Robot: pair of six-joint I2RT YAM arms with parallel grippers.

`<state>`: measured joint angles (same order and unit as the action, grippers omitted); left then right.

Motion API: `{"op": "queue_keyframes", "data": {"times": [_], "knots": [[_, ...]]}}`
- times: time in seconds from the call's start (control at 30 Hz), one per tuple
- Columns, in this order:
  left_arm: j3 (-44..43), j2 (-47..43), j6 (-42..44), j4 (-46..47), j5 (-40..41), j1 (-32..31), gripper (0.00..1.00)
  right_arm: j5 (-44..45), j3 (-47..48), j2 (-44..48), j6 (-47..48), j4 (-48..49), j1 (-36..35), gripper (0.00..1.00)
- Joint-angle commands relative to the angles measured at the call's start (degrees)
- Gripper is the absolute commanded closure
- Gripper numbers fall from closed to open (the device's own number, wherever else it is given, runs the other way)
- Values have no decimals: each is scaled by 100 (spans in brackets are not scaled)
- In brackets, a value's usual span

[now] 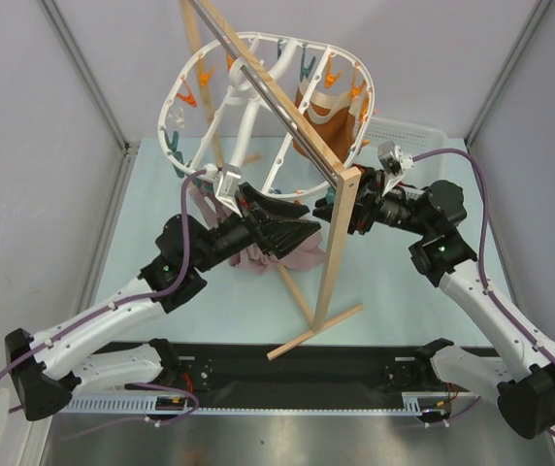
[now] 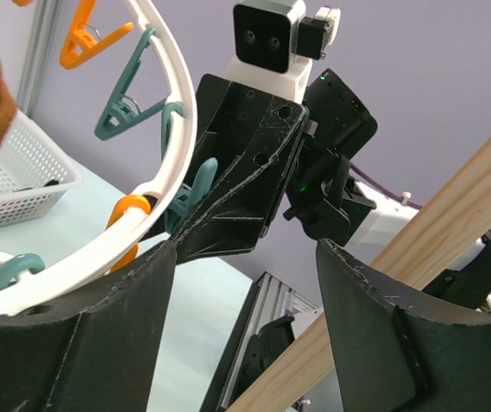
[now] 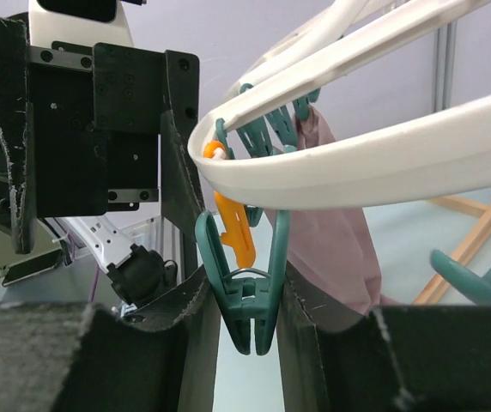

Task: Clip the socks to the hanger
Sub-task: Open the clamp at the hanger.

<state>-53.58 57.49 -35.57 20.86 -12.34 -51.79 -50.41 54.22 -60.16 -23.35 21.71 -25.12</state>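
**Step in hand: open a clip to receive a sock**

1. Position. The hanger (image 3: 383, 163) hangs from the rod of the wooden stand (image 1: 341, 233), above the table. The right gripper (image 3: 243, 287) sits under the hanger's near rim, its two fingers pressed against either side of one teal clip (image 3: 247, 319). An orange clip (image 3: 235, 232) hangs just beside it.
2. Left arm. The left gripper (image 2: 245, 257) faces the right one at close range, its fingers spread wide with nothing between them.
3. Socks. No view shows the socks, so their location cannot be stated. Neither gripper holds one.
4. Judgement. Squeeze the clip's upper legs, not its mouth. The mouth opens only when pressure lands above the spring.
5. Keep the squeeze square to the clip. A skewed push is likely to swing the hanger on its rod.
6. Avoid the mauve cloth (image 3: 331, 240) already hanging just behind the clip, since a sock edge could snag on it.

**Markings**

No brand, label or readable writing appears in any view
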Motion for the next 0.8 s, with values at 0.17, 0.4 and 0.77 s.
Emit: {"op": "queue_keyframes", "data": {"times": [0.17,0.4,0.77], "knots": [[93,262,-134,787,-102,-15,23,-161,80,163,-222,105,25,87],[629,271,-284,1736,3,-24,23,-381,361,-57,-125,-396,-19,92],[1420,-141,945,2589,91,-15,28,-346,678,-488,-345,-291,-466,92]]}}
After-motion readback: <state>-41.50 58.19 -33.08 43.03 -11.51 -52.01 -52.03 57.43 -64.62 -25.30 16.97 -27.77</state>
